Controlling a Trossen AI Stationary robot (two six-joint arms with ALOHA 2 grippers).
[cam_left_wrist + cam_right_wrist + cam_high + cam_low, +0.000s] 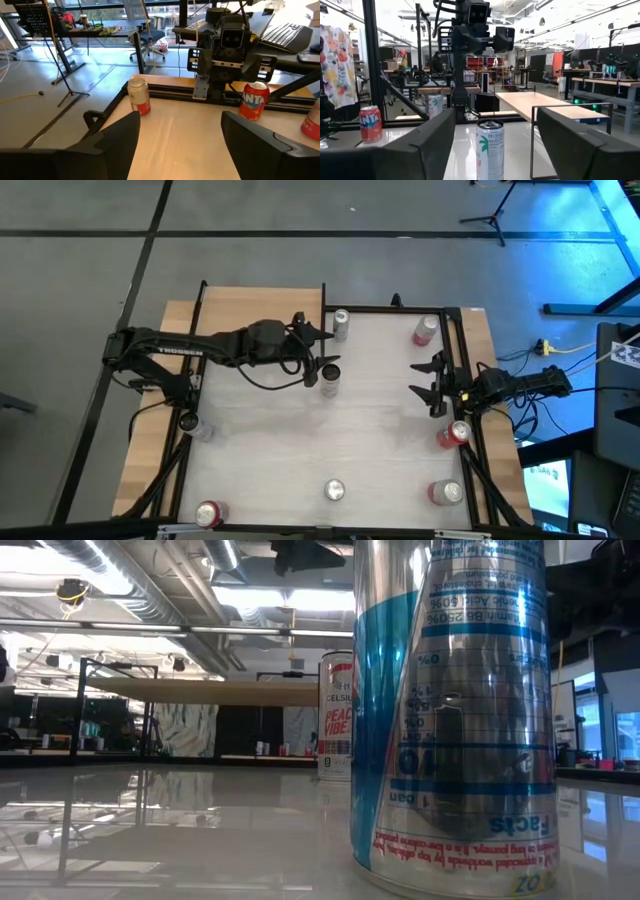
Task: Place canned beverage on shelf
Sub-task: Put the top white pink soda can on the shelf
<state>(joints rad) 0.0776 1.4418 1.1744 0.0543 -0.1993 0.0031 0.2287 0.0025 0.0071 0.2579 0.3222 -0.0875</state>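
The high view looks straight down on the whole tabletop [300, 430]; the low view sits at surface level, tight against one can [450, 710]; the wrist views face each other across the table, only the right one showing the tall white can [490, 149] toward twelve o'clock.

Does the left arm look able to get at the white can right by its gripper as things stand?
Probably yes. The left gripper is open, with the tall white Celsius can close beside it. Nothing stands between them; the silver can is apart, farther back. The right gripper waits across the table.
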